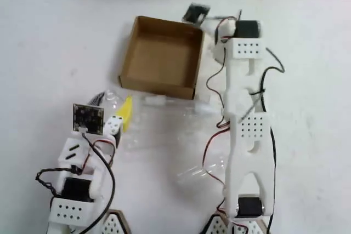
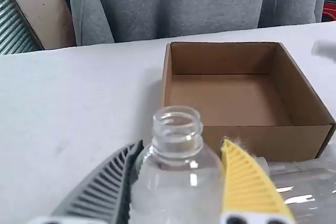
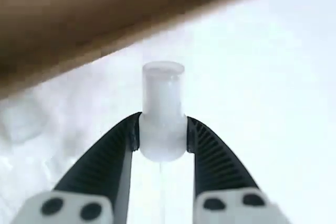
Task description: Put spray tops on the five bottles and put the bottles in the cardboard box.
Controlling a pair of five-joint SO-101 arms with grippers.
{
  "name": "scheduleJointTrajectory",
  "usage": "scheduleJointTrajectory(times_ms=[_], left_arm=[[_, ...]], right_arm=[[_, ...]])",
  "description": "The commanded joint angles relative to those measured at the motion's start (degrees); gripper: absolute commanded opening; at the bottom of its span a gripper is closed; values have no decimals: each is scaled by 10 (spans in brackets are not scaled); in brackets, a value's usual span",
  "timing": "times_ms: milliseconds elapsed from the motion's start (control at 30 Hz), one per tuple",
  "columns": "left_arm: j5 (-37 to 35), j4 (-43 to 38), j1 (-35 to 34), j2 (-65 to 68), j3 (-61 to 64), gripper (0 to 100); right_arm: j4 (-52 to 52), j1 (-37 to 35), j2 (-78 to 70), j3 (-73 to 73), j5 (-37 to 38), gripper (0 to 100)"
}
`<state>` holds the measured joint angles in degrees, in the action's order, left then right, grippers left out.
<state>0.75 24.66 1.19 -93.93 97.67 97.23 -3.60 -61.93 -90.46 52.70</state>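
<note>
- Left end effector (image 2: 181,146) is pinching a clear bottle (image 2: 177,125) at the shoulders, grey finger on one side and yellow finger on the other. The bottle's neck is standing open, with no top on it.
- In the high view the left arm (image 1: 77,173) is sitting at about 7 o'clock on the table (image 1: 49,53). Its yellow finger (image 1: 127,112) is pointing toward 12 o'clock, just short of the box.
- Cardboard box (image 1: 162,56) is resting open at about 12 o'clock from the table's middle. Its brown floor is showing in the left wrist view (image 2: 236,98).
- Right end effector (image 3: 163,132) is pressing both black fingers against a white spray top (image 3: 163,87) and is holding it just beside a brown box wall.
- Right arm (image 1: 247,130) is stretching along the 3 o'clock side of the table, with its far end level with the box.
- Loose bottles (image 1: 200,172) are lying on their sides between the two arms, at 6 o'clock from the box. One more is lying just beside the held bottle (image 2: 302,190).
</note>
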Motion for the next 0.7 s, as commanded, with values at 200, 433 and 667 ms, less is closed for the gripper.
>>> scheduleJointTrajectory(times_ms=[200, 433, 667], left_arm=[[2, -5, -6, -14, -4, 20], [2, -15, -6, -12, -4, 20], [2, -14, -4, -12, -4, 20]], right_arm=[[16, 42, 161, 4, -542, 16], [21, 41, 291, 156, -623, 16], [17, 1, 542, 444, -622, 17]])
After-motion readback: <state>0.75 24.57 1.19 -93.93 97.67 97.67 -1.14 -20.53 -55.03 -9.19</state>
